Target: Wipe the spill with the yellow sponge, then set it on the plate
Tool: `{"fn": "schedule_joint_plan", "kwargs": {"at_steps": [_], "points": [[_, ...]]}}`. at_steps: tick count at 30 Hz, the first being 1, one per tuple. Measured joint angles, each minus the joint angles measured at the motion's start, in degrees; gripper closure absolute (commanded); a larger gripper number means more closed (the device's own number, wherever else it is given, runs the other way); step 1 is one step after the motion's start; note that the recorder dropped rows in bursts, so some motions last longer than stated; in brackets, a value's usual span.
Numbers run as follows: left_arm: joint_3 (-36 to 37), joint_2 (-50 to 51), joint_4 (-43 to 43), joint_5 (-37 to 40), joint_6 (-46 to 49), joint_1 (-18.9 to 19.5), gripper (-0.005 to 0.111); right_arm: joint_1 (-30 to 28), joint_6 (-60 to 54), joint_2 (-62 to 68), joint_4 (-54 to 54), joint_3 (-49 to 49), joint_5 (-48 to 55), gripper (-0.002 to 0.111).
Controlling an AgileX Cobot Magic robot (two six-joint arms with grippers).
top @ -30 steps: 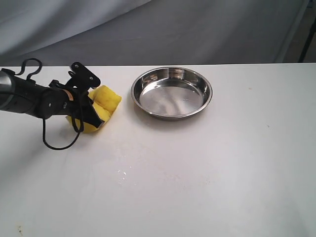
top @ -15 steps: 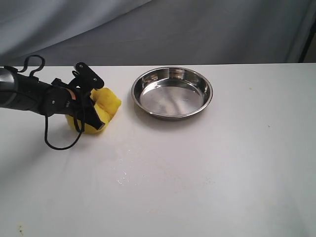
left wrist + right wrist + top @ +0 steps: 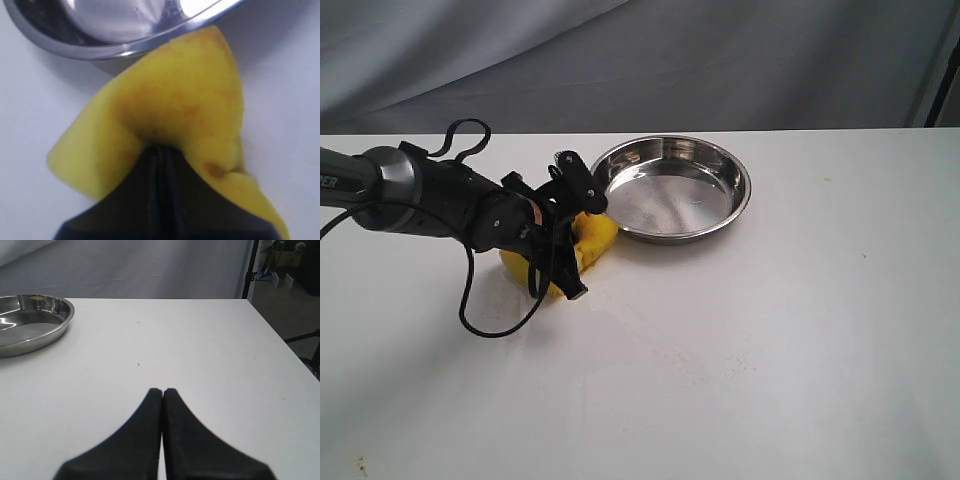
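The left end effector is clamped on the yellow sponge, just beside the plate.

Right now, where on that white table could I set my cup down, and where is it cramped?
The white table is bare along its near side and to the right of the round shiny steel plate. It is crowded at the plate's left edge, where the left gripper pinches the yellow foam sponge close by the rim.
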Motion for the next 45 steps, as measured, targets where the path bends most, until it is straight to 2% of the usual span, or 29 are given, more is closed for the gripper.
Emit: {"fn": "schedule_joint_plan", "kwargs": {"at_steps": [10, 18, 29, 37, 45], "points": [[-0.3, -1.4, 0.6, 6.7, 1.2, -7.2, 0.107, 0.0, 0.0, 0.0, 0.0, 0.0, 0.0, 0.108], [0.6, -6.3, -1.4, 14.0, 1.3, -12.3, 0.107, 0.0, 0.0, 0.0, 0.0, 0.0, 0.0, 0.108], [1.7, -17.2, -6.0, 20.2, 1.3, -13.1, 0.107, 0.0, 0.0, 0.0, 0.0, 0.0, 0.0, 0.108], [1.7, -24.7, -2.5, 19.3, 0.8, -13.1, 0.107, 0.0, 0.0, 0.0, 0.0, 0.0, 0.0, 0.108], [1.7, -23.9, -1.7, 15.9, -0.4, -11.1, 0.107, 0.0, 0.0, 0.0, 0.0, 0.0, 0.0, 0.108]]}}
